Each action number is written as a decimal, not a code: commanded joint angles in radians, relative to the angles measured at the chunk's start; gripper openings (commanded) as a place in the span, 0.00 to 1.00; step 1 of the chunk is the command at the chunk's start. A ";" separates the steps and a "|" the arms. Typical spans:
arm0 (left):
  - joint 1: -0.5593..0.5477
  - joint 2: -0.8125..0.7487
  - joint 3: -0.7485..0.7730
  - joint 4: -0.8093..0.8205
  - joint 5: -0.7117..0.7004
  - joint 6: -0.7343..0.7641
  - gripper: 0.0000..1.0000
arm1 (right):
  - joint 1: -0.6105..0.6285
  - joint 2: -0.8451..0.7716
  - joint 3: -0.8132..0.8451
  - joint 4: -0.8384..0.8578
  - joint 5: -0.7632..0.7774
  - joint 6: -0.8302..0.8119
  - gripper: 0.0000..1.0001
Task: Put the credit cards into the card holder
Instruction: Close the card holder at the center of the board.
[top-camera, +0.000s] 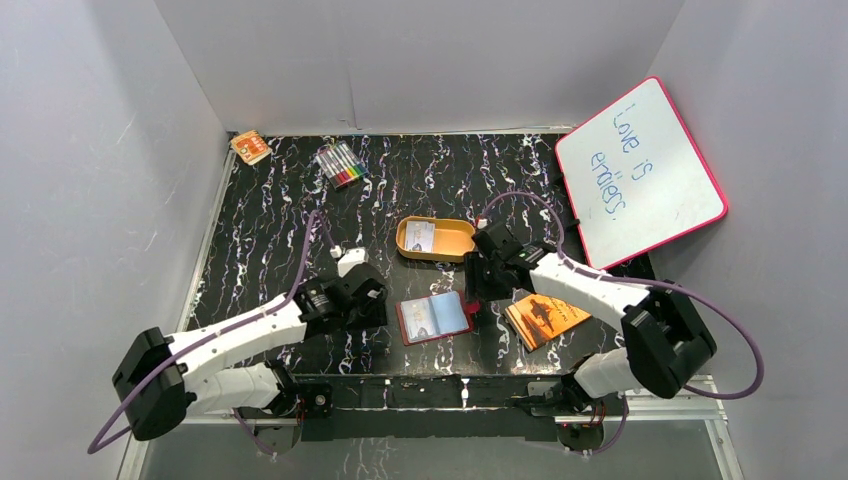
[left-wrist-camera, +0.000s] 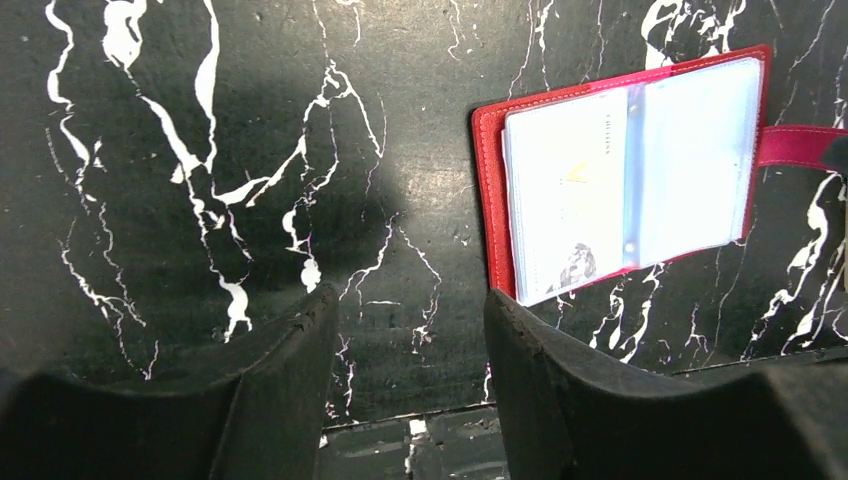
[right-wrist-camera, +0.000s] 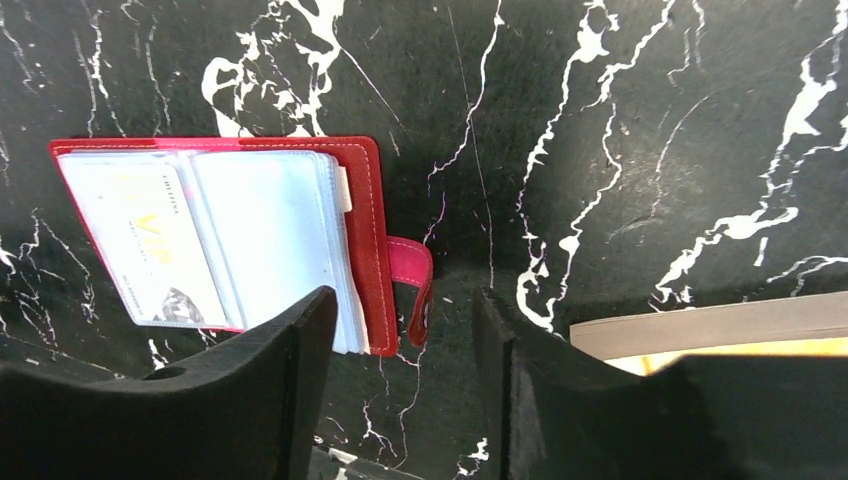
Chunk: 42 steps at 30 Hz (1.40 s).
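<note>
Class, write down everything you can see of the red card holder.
The card holder lies open and flat on the black marbled table, near its front edge. Its cover looks like red stitched leather; inside are clear plastic sleeves, one holding a pale printed card. A red closing tab curls out from one side. Only the table visibly touches it.

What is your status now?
Left end effector open, empty. Right end effector open, empty. Card holder lies open, one card inside. Another card in orange tin.
</note>
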 joint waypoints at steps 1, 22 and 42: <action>-0.004 -0.066 -0.028 -0.078 -0.046 -0.037 0.54 | -0.007 0.033 -0.007 0.043 -0.039 -0.025 0.55; -0.004 0.045 -0.128 0.086 0.036 -0.036 0.46 | -0.013 -0.142 -0.048 0.131 -0.445 -0.068 0.00; -0.003 0.146 -0.143 0.209 0.112 -0.014 0.26 | 0.174 -0.016 -0.049 0.615 -0.415 0.222 0.00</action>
